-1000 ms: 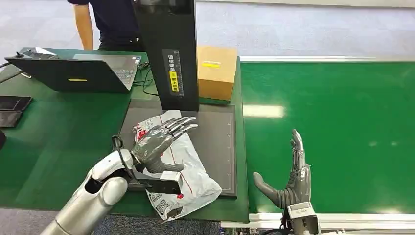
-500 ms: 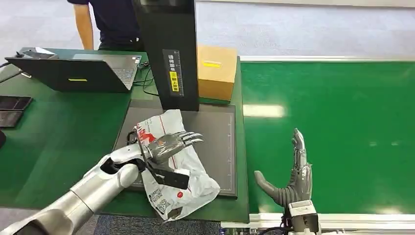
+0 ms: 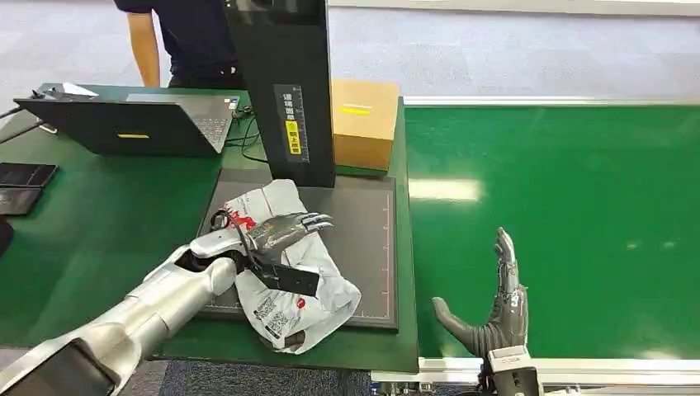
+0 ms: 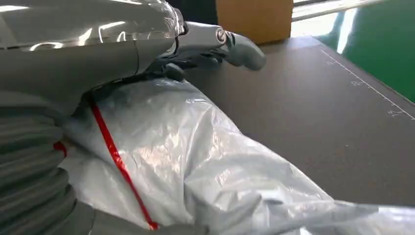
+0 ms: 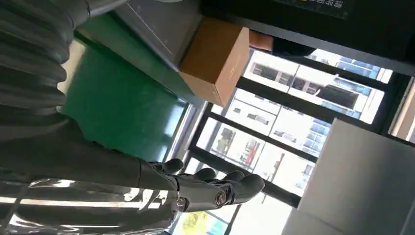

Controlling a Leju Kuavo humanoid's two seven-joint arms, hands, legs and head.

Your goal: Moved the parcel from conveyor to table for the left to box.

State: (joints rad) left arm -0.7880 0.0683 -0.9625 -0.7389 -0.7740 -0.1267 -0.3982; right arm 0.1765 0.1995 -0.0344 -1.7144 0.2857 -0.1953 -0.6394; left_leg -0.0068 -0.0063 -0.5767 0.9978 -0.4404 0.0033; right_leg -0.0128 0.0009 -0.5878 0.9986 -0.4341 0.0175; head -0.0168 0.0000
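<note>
now, from the head view, the left hand (image 3: 285, 231) lies flat on top of the parcel (image 3: 289, 280), fingers stretched out together toward the conveyor side; it presses or rests on the bag, with no wrap of fingers that i can make out. the parcel sits under and just behind the hand on the dark scanning mat (image 3: 363, 239) on the table (image 3: 99, 239), clear of the conveyor belt (image 3: 578, 214), so the transfer looks done and the flat palm probably steadies or slides the bag. the bag is a crumpled white plastic mailer with red print and a label near its near end. the right hand (image 3: 495, 309) stands upright over the belt's near edge, fingers straight and thumb apart, holding nothing, likely parked out of the way. a cardboard box (image 3: 363, 120) stands beyond the left hand's fingertips, beside the column; a laptop (image 3: 124, 124) and a person are farther off.

in the left wrist view, the glossy, wrinkled plastic with a red stripe bulges right beneath the hand, the fingers extended past it over bare mat toward the box.

in the right wrist view, the fingers are gently curved and hold nothing, with the box far ahead.
</note>
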